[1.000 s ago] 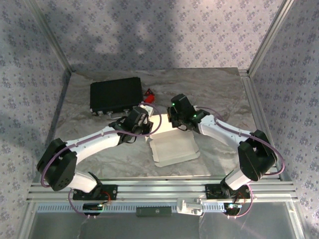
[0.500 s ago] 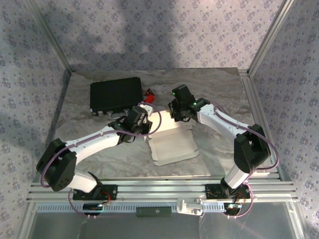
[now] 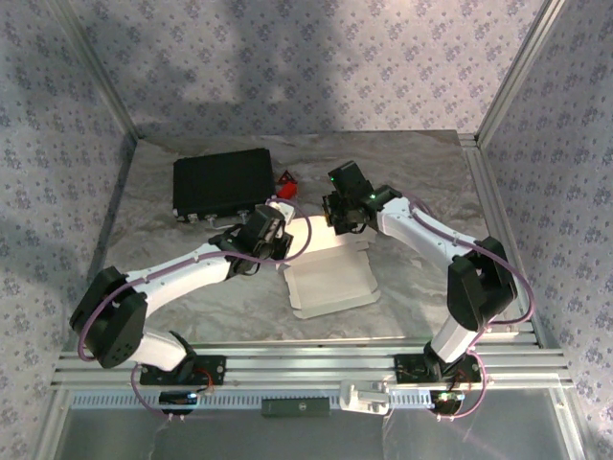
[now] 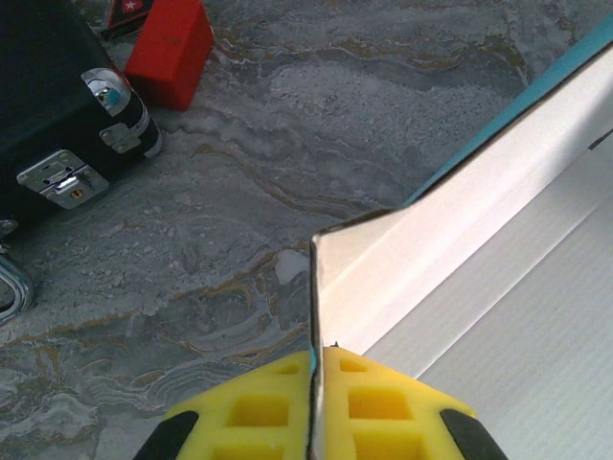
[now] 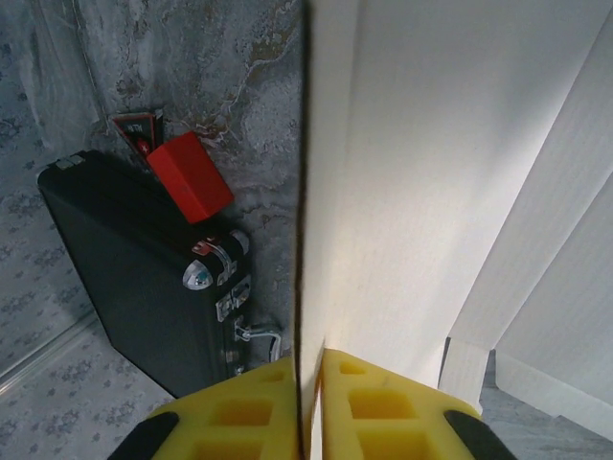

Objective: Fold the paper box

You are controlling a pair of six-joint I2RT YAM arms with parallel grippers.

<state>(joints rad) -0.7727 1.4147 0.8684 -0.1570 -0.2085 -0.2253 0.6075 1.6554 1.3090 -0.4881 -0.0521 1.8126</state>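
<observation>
There is one paper box point(image 3: 330, 283), a thin card sheet that is white inside and light blue outside, at the middle of the marbled grey table point(image 3: 192, 278). One black rectangular case point(image 3: 222, 184) with metal fittings lies at the far left. One small red block point(image 3: 285, 180) sits just right of the case, and one small red-and-black card point(image 5: 134, 126) is beside the block. There are two grippers, one left gripper point(image 4: 316, 383) and one right gripper point(image 5: 308, 383), each with two yellow pads point(image 4: 383, 407).
</observation>
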